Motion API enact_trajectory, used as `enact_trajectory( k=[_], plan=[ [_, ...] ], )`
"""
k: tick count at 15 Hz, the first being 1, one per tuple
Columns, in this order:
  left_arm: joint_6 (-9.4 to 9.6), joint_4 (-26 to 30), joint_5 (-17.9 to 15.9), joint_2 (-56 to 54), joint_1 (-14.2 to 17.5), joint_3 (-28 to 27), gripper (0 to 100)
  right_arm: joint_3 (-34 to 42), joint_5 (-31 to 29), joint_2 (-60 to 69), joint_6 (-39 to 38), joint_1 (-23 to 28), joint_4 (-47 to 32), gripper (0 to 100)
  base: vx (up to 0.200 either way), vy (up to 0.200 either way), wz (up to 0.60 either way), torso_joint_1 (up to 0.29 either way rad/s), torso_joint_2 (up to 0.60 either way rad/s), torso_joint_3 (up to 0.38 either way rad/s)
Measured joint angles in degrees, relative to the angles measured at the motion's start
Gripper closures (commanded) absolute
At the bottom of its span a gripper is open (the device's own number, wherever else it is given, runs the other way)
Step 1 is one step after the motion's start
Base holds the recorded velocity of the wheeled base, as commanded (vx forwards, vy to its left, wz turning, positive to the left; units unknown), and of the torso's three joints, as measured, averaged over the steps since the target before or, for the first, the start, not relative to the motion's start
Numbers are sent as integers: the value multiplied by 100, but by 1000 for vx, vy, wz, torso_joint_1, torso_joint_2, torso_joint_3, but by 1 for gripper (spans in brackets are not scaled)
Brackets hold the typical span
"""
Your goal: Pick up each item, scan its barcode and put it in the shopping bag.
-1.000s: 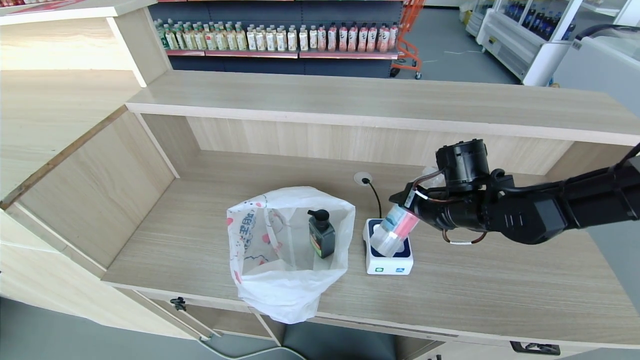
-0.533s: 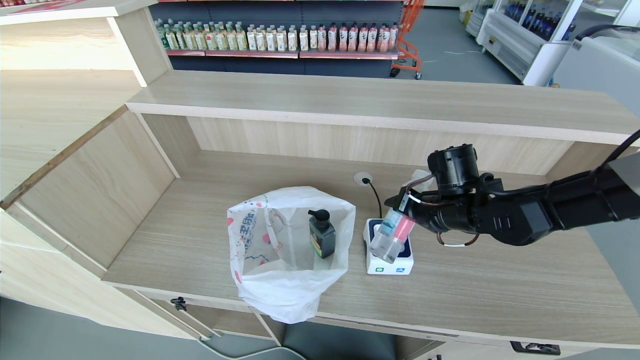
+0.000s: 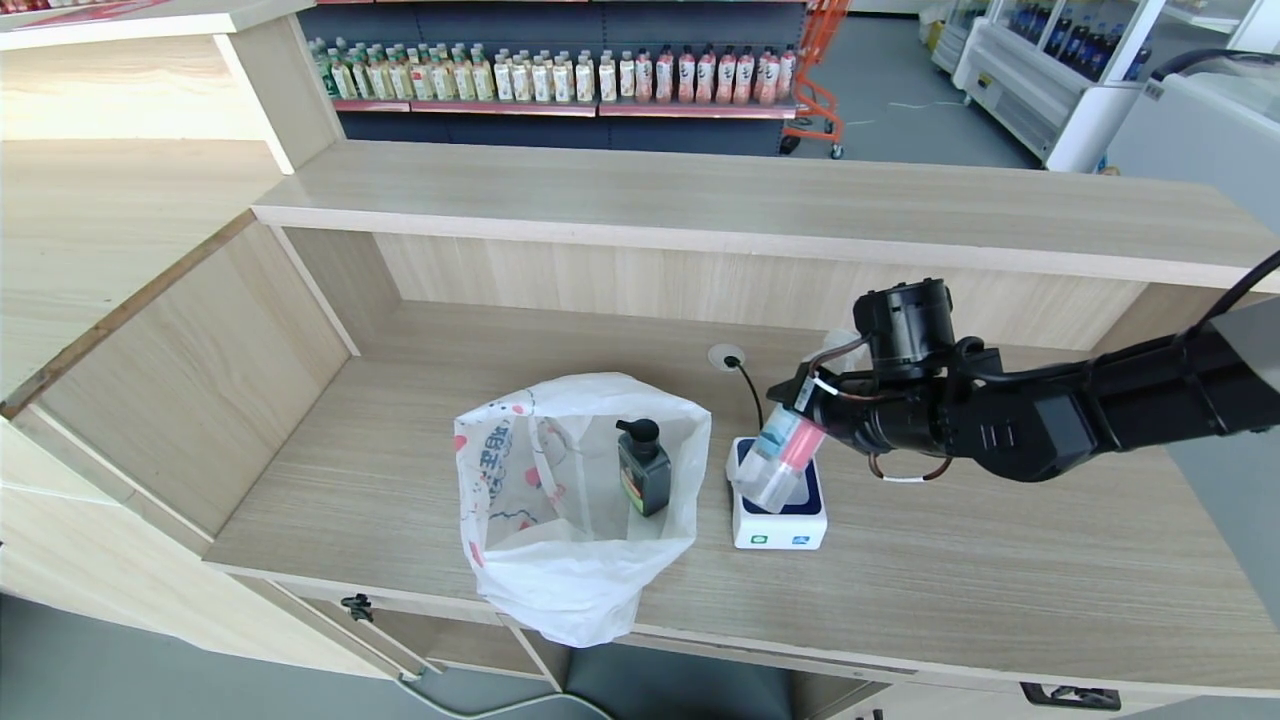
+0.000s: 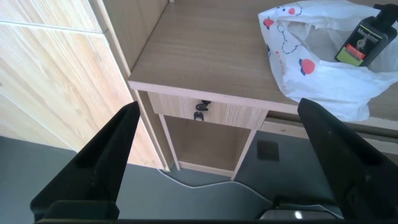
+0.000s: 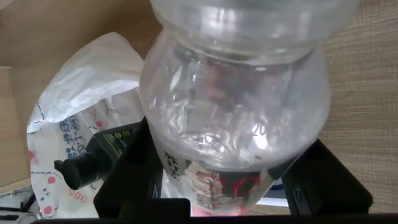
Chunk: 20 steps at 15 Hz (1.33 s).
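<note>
Clear bottle [image 3: 778,460] still near crinkly bag [image 3: 570,585]

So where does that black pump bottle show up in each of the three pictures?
Head view: the pump bottle stands inside the bag, mid-counter.
Left wrist view: the pump bottle stands in the bag's open mouth.
Right wrist view: the pump bottle is inside the bag, behind the clear bottle.
Shared landmark: the white bag.

print | shopping bag [image 3: 497,470]; clear bottle [image 3: 781,455]; pump bottle [image 3: 643,480] | none legible
</note>
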<state>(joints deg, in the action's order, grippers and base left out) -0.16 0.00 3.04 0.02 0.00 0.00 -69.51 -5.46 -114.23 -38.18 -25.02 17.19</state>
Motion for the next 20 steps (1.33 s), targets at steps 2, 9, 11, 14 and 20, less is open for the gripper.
enact_trajectory(
  k=[2, 9, 11, 14, 20],
  plan=[
    [0, 0, 0, 0, 0, 0, 0, -20, -1, -11, 22, -1, 0, 100, 0, 0, 0, 0, 0, 0],
    [0, 0, 0, 0, 0, 0, 0, -20, 0, -18, 74, 0, -1, 100, 0, 0, 0, 0, 0, 0],
    [0, 0, -2, 0, 0, 0, 0, -20, 0, -16, 79, 0, -4, 100, 0, 0, 0, 0, 0, 0],
    [0, 0, -2, 0, 0, 0, 0, -26, 2, -7, 110, 0, -9, 100, 0, 0, 0, 0, 0, 0],
    [0, 0, -4, 0, 0, 0, 0, -44, 0, 91, 169, -15, -17, 100, 0, 0, 0, 0, 0, 0]
  ],
)
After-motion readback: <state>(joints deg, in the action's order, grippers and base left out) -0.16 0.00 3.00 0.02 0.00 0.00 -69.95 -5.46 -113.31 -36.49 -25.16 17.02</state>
